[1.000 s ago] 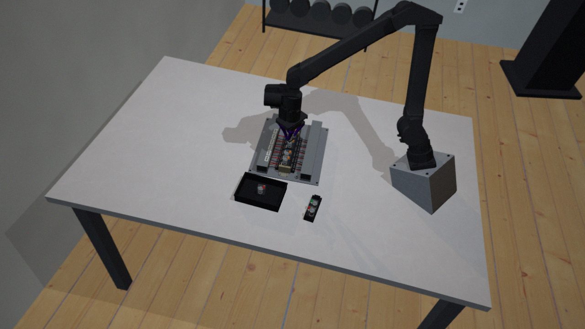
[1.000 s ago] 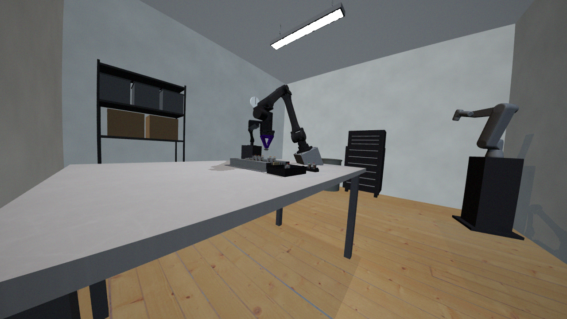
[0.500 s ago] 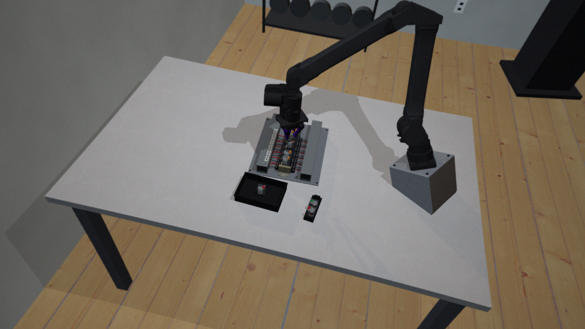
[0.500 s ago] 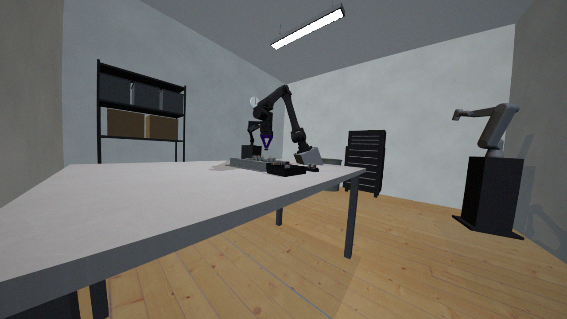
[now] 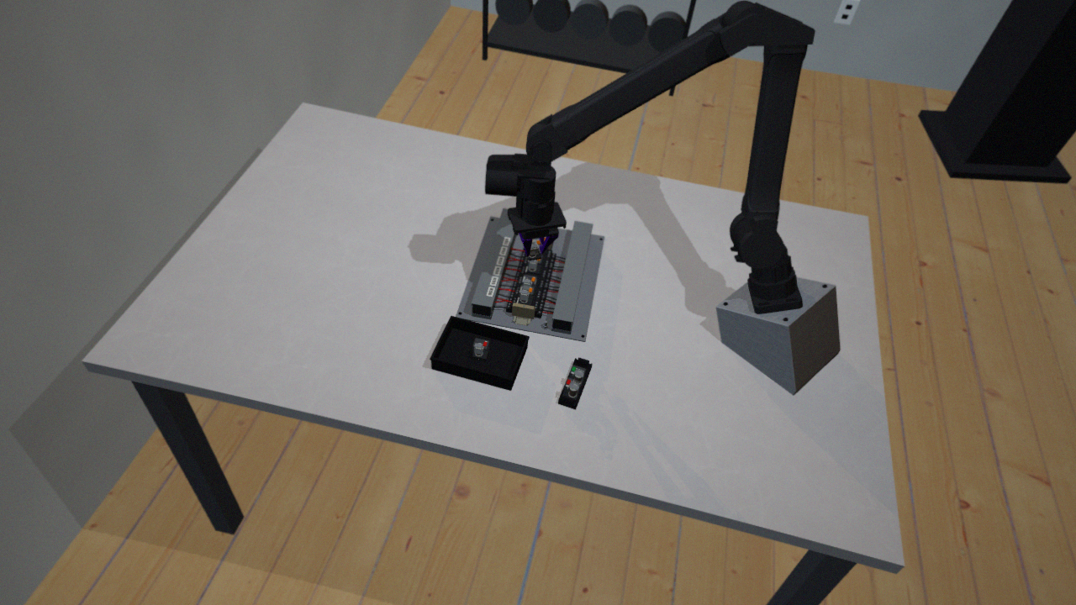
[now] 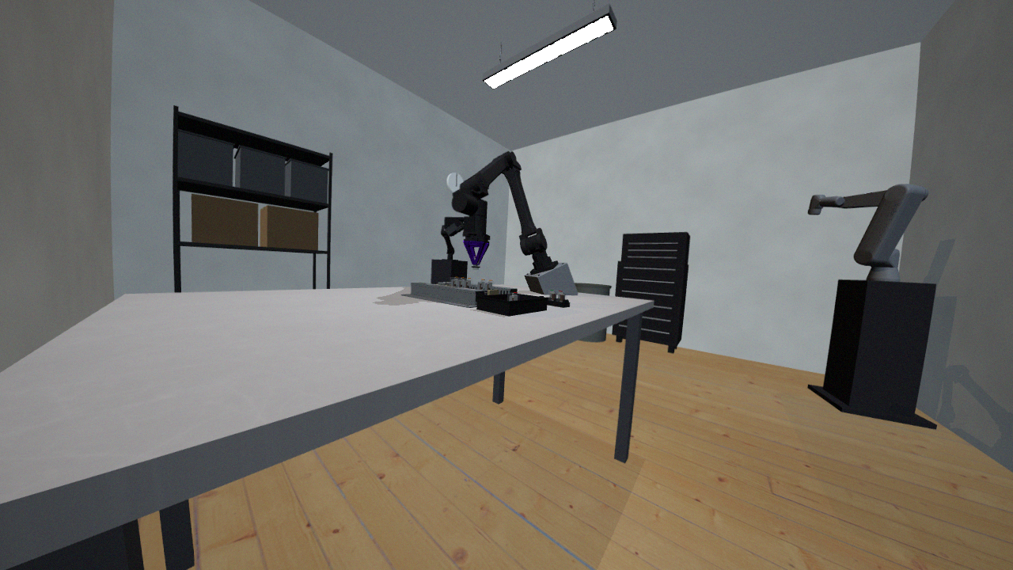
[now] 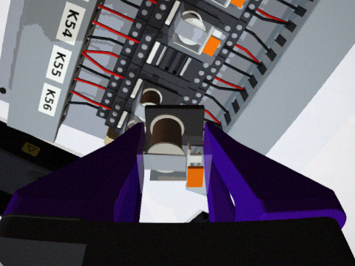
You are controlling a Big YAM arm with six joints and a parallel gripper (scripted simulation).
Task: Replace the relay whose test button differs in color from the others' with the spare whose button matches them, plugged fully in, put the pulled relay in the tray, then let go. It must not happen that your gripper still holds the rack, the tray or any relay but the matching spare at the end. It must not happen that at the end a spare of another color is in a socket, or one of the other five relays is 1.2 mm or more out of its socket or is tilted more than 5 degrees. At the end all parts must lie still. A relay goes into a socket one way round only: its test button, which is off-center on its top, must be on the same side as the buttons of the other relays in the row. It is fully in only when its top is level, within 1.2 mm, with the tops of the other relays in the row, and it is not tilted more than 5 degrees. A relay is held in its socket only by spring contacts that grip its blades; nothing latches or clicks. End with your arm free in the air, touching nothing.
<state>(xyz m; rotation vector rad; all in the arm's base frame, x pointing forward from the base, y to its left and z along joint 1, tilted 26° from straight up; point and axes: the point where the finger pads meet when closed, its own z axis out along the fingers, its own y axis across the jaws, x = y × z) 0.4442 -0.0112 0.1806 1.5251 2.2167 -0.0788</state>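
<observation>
My gripper (image 7: pixel 174 134) (image 5: pixel 535 251) (image 6: pixel 475 264) is shut on a clear relay with an orange test button (image 7: pixel 194 176), held above the socket row. In the wrist view the relay's button is at its lower right. The empty socket (image 7: pixel 171 60) lies between a seated orange-button relay (image 7: pixel 190 33) and another relay (image 7: pixel 151 97), which is partly hidden behind the held one. The row is turned relative to the held relay in this view. A relay with a red button (image 5: pixel 480 348) lies in the black tray (image 5: pixel 472 375) (image 6: pixel 508 306).
A black spare holder (image 5: pixel 568 403) (image 6: pixel 559 303) carries a green-button relay (image 5: pixel 578 373) and a red-button relay (image 5: pixel 573 389). Grey wire ducts (image 5: pixel 573 281) (image 7: pixel 292 86) flank the row, with red and black wires between. The arm's base block (image 5: pixel 760 338) stands to the right.
</observation>
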